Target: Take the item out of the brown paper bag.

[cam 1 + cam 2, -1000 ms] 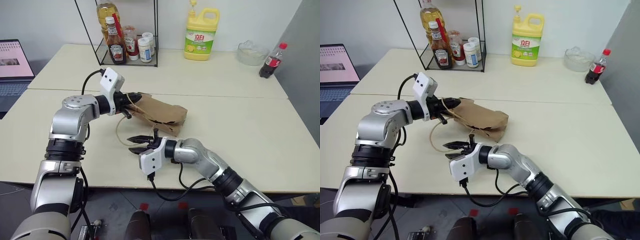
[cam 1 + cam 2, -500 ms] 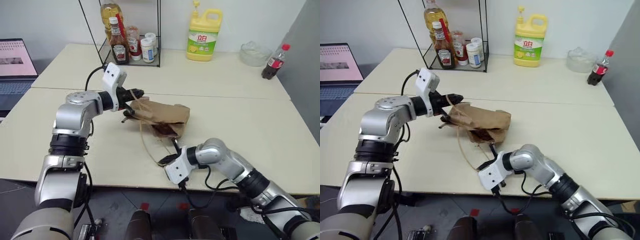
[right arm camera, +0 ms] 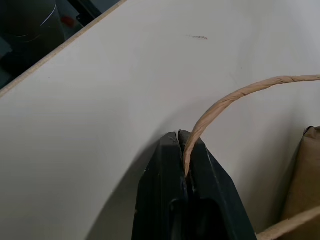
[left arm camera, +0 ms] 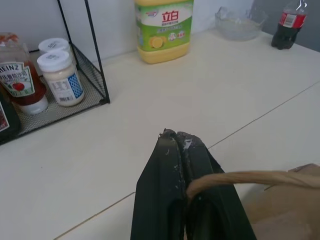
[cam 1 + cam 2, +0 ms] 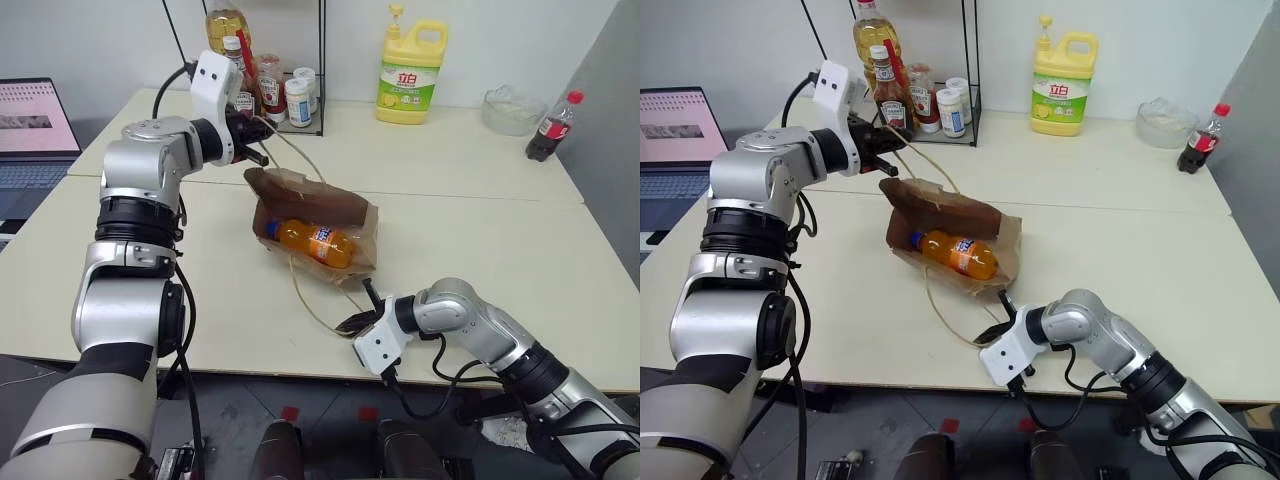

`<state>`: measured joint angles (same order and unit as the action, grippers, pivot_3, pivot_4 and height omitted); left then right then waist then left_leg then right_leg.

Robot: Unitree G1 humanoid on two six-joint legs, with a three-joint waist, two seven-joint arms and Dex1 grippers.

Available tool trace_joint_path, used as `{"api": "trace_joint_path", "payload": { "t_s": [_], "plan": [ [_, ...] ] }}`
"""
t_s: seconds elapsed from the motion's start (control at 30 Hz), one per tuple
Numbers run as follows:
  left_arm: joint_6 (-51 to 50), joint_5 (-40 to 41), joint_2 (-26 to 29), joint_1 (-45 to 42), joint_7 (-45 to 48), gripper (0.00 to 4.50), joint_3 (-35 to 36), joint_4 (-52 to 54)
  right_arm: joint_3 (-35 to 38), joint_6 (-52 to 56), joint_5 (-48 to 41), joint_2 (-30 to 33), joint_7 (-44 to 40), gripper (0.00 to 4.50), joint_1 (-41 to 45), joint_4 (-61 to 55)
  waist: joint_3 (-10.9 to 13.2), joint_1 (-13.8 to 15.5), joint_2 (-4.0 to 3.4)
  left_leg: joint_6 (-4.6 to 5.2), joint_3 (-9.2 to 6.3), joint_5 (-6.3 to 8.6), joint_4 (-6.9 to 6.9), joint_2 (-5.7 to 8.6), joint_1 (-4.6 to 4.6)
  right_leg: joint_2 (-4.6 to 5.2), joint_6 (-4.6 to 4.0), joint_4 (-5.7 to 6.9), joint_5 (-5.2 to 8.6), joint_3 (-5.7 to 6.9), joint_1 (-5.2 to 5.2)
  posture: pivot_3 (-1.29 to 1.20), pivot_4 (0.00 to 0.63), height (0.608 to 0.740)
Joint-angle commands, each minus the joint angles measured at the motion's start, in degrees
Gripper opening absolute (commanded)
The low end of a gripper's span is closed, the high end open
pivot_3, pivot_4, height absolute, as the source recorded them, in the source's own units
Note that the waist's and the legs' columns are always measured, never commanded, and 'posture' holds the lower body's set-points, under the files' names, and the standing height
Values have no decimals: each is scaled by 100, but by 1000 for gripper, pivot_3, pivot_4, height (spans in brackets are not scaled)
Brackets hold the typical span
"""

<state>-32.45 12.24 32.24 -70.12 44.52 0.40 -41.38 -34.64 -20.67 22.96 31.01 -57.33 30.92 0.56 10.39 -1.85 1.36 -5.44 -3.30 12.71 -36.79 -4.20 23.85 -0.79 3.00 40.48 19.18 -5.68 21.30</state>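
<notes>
While both grippers (left (image 5: 262, 157), right (image 5: 352, 322)) pinch handles, bag (image 5: 340, 212) gapes, bottle (image 5: 312, 241) inside.

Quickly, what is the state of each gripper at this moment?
Left gripper: shut on one cord handle of the brown paper bag.
Right gripper: shut on the other cord handle.

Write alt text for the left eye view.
A creased brown paper bag lies pulled open on a beige table, showing a small orange drink bottle inside. The left tool and right tool each pinch a tan cord handle, stretching the mouth apart.
</notes>
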Motion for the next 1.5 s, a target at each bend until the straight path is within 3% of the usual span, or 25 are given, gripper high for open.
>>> {"api": "trace_joint_path", "payload": {
  "t_s": [0.03,0.07,0.17,0.53,0.67,0.93,1.23,1.5],
  "plan": [
    [79,14,49,-92,307,0,-8,381,-140,149,86,134,-192,40,-276,281,0,2,0,-6,0,-3,0,0,1,0,0,-2,0,0,0,0,150,740],
    [48,31,57,-24,399,0,-26,489,-97,199,19,124,-211,40,-301,244,0,6,0,-14,0,-8,0,0,0,0,0,-2,0,0,-2,0,150,740],
    [-217,161,125,299,742,0,-66,1079,143,820,-604,68,-528,581,-425,-207,0,9,0,-16,0,-9,1,0,0,2,0,-6,0,0,-7,0,150,740],
    [-666,265,142,770,819,0,40,1876,1416,3565,-3126,568,-1175,4310,-808,-2525,6,8,-3,-14,-6,-7,-1,-2,8,0,0,-11,0,5,-7,0,150,740],
    [-747,314,170,869,861,0,43,2046,2252,4719,-4049,864,-935,4310,-967,-3071,7,9,-4,4,-6,3,1,-2,10,0,0,-17,0,4,-6,0,150,740],
    [-788,384,168,930,868,0,31,2151,3139,6558,-5443,641,74,4310,-910,-3491,7,6,-4,6,-6,4,3,-5,12,-4,0,-18,0,4,-2,0,150,740],
    [-813,404,179,865,902,0,17,2150,3673,7472,-6373,-275,1339,4310,21,-2996,8,0,-5,6,-5,4,6,-6,16,-6,0,-16,0,2,7,0,150,740],
    [-769,398,186,849,889,0,20,2131,3377,7542,-6329,-1464,2423,1617,912,-2244,11,-7,-11,6,-4,3,11,-8,27,-6,0,-16,0,4,20,0,150,740]
  ]
}}
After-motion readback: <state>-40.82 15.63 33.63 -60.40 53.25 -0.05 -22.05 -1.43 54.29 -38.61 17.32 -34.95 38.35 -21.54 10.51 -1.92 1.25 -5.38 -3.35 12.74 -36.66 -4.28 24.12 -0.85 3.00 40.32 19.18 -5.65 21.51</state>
